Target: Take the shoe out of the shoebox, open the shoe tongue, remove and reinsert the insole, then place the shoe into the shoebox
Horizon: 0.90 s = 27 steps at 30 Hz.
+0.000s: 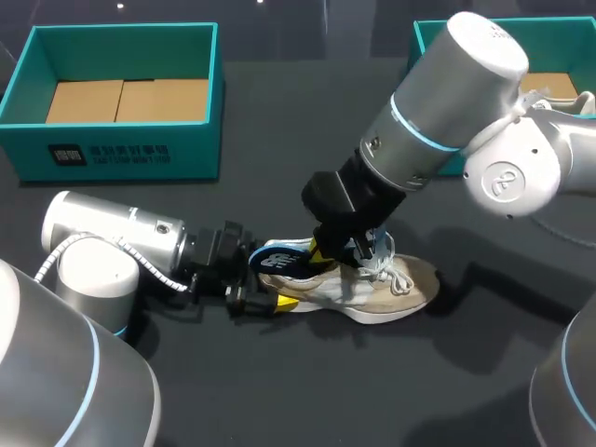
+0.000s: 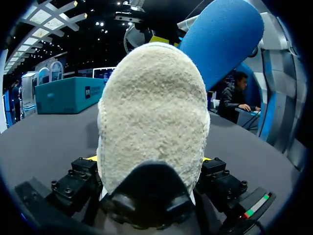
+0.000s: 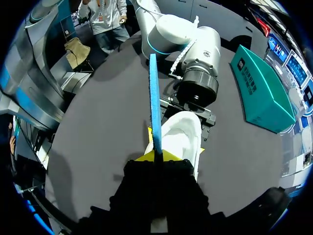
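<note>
Centre frame, the left gripper (image 1: 268, 284) clamps the shoe (image 1: 382, 291) at its soft heel. The right gripper (image 3: 156, 156) pinches the insole (image 3: 154, 98), which is likely light and floppy and best held near its end.

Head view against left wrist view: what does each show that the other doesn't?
Only the head view: the laces and toe of the shoe. Only the left wrist view: the fuzzy back of the heel, clamped in the left gripper. Both: the shoe itself and the blue insole.
</note>
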Tool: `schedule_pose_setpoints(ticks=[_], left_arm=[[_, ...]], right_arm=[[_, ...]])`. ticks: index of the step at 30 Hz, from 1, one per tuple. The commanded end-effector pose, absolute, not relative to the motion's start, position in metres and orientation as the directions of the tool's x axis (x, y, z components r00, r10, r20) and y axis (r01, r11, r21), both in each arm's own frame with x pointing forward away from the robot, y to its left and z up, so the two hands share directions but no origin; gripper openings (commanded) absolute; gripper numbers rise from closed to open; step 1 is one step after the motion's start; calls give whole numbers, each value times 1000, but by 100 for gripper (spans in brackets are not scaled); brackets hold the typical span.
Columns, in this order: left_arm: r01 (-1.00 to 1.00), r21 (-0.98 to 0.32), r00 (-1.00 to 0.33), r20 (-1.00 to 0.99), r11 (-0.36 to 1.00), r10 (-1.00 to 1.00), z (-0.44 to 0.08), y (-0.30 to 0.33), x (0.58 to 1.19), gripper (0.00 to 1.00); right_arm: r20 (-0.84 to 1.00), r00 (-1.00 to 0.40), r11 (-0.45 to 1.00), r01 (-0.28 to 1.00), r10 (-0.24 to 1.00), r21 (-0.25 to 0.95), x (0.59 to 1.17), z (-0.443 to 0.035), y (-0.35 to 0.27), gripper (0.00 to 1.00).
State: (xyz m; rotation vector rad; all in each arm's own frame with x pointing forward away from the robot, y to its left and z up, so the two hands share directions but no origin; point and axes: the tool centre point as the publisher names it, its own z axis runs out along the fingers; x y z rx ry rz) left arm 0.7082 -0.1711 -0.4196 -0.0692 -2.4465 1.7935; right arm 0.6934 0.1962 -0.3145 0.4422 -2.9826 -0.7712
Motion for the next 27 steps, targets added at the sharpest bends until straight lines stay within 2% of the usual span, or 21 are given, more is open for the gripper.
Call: schedule_pose_setpoints(ticks=[1,2,3,6,8,11,16,19,23,27], left_arm=[[-27,-953,-993,60,302,100,-423,-170,709,0],[-27,-953,-993,60,302,100,-423,-170,709,0],[-27,-953,-993,60,302,100,-423,-170,709,0],[-27,-953,-993,60,302,100,-423,-170,709,0],[-27,-953,-993,60,302,100,-423,-170,709,0],[-27,-953,-993,60,302,100,-423,-170,709,0],[-27,-953,-993,60,302,100,-423,-170,709,0],[-27,-953,-993,60,302,100,-423,-170,709,0],[-27,-953,-993,60,302,100,-423,-170,709,0],[-27,-953,-993,60,302,100,-423,-170,709,0]], right_arm=[[-22,-960,859,-260,-279,440,699,-314,216,0],[-13,-963,866,-249,-270,435,699,-314,217,20],[-7,-964,867,-243,-267,435,700,-314,217,25],[9,-968,867,-220,-250,448,701,-314,217,25],[23,-972,862,-197,-234,467,703,-315,216,31],[55,-977,845,-151,-208,513,706,-316,211,35],[145,-976,811,-50,-163,582,711,-321,205,33],[198,-965,778,-10,-172,628,714,-324,205,36],[252,-954,773,36,-162,633,713,-326,209,37],[279,-951,763,80,-135,642,713,-325,210,45]])
